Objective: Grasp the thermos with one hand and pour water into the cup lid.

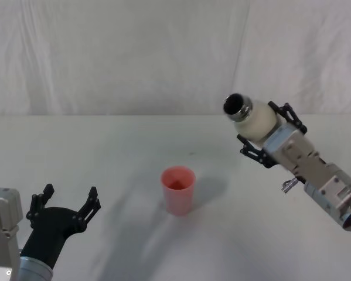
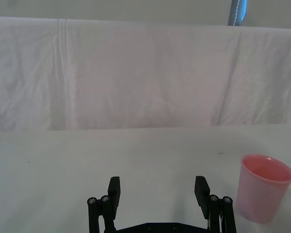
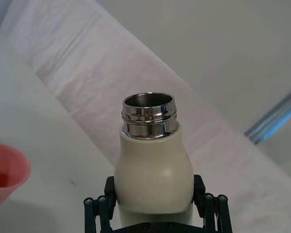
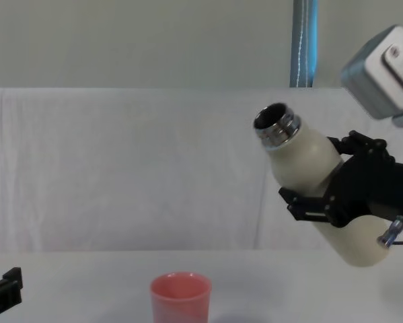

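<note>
Overhead, the thermos (image 1: 254,119) was held tilted in the right gripper's (image 1: 269,133) closed jaws, above the counter (image 1: 128,152), right of the cup lid (image 1: 178,190); the left gripper's (image 1: 67,206) jaws were spread, near the counter's front left corner.

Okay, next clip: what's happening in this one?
The right gripper holds the cream thermos lifted off the table, tilted with its open steel neck aimed up and toward the robot's left. The pink cup lid stands upright on the table, lower and further left than the neck, not under it. No water is streaming out. The left gripper hovers open, low at the robot's left, holding nothing.
</note>
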Robot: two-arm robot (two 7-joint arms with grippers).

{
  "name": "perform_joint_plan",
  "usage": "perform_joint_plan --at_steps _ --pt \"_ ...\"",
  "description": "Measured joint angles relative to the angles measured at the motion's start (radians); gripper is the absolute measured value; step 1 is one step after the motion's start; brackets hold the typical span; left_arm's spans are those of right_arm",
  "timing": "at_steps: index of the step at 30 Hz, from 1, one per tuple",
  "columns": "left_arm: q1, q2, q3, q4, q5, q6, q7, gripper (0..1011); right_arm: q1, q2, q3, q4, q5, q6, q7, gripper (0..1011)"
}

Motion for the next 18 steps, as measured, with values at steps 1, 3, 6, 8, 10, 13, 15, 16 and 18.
perform_joint_plan --at_steps 1,3,6,8,10,13,15,16,18 --pt "0.0 0.0 0.0 0.0 0.0 0.0 0.0 1001 0.003 0.005 -0.008 0.004 -0.024 -0.013 -0.003 961" --pt "0.0 0.0 0.0 0.0 0.0 0.0 0.0 1001 0.007 0.009 -0.016 0.009 -0.048 -0.027 -0.005 961" --pt "0.0 0.0 0.0 0.0 0.0 0.0 0.0 1001 0.013 0.017 -0.033 0.019 -0.089 -0.051 -0.006 961" --pt "0.0 0.0 0.0 0.0 0.0 0.0 0.0 1001 0.019 0.022 -0.046 0.027 -0.117 -0.069 -0.007 961" --pt "0.0 0.0 0.0 0.0 0.0 0.0 0.0 1001 0.023 0.024 -0.053 0.034 -0.129 -0.078 -0.007 961" --pt "0.0 0.0 0.0 0.0 0.0 0.0 0.0 1001 0.029 0.023 -0.062 0.046 -0.143 -0.087 -0.005 961" --pt "0.0 0.0 0.0 0.0 0.0 0.0 0.0 1001 0.033 0.019 -0.066 0.055 -0.147 -0.09 -0.002 961" --pt "0.0 0.0 0.0 0.0 0.0 0.0 0.0 1001 0.034 0.018 -0.068 0.058 -0.147 -0.09 -0.001 961" --pt "0.0 0.0 0.0 0.0 0.0 0.0 0.0 1001 0.038 0.013 -0.072 0.068 -0.149 -0.091 0.003 961"
